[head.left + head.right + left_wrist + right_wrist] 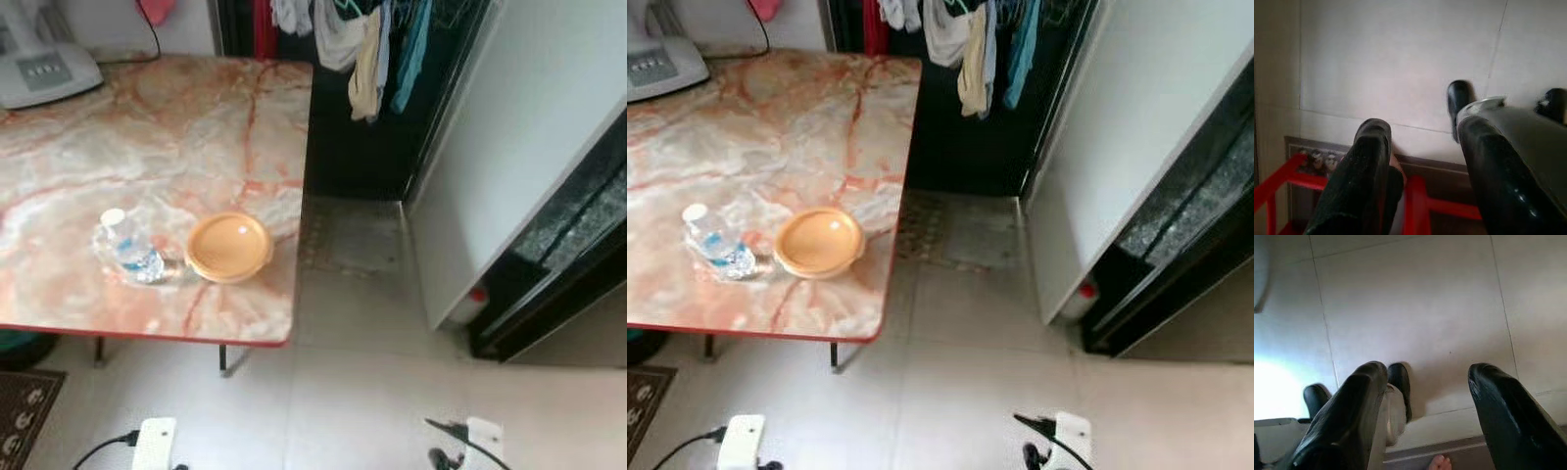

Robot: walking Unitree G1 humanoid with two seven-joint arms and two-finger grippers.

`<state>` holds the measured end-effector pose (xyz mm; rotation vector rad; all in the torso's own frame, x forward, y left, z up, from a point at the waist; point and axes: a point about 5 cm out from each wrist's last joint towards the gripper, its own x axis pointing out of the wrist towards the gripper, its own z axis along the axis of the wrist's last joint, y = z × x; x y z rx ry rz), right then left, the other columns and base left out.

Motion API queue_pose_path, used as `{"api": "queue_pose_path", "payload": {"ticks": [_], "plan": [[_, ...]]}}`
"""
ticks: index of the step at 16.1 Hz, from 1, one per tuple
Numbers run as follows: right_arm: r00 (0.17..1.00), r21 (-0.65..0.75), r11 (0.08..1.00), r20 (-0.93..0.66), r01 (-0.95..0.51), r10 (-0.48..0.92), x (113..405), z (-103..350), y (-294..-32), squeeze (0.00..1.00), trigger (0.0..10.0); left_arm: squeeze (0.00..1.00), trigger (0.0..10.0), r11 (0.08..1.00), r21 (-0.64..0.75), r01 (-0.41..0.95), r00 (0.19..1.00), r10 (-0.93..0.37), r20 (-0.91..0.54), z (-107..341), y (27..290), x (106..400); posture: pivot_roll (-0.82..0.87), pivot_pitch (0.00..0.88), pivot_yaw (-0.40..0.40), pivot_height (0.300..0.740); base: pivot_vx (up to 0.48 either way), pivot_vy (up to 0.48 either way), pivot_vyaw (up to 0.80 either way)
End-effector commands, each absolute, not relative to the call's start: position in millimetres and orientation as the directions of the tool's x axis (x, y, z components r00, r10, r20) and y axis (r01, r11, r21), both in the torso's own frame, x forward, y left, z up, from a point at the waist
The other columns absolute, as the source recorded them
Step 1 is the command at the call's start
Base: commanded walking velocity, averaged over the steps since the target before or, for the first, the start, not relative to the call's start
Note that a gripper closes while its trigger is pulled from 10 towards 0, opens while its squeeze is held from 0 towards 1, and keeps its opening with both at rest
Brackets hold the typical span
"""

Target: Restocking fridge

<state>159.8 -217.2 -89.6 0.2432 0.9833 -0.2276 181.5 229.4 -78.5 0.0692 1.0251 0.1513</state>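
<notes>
- The water bottle [129, 249] lay on the marble bench [196, 127], just beside an orange bowl [229, 247].
- Both hands hung high, fingers apart, holding nothing: left hand [1425, 161], right hand [1425, 406].
- The fridge [519, 166] stood well apart; restocking looked barely begun.

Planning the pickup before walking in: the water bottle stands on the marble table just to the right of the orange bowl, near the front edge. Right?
Not quite. In the left eye view the water bottle is to the left of the orange bowl, not the right. The rest holds: both sit on the marble table near its front edge.
</notes>
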Motion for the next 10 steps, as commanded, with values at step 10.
{"api": "queue_pose_path", "payload": {"ticks": [10], "plan": [[0.519, 0.101, 0.956, -0.853, 0.276, -0.060, 150.1, -92.9, -219.1, 0.00, 10.0, 0.00, 10.0, 0.984, 0.145, -0.102, 0.549, 0.177, -0.817, -80.9, 232.2, 172.5, -0.06, 0.162, -0.056, 0.740, 0.000, 0.000, 0.00]]}}
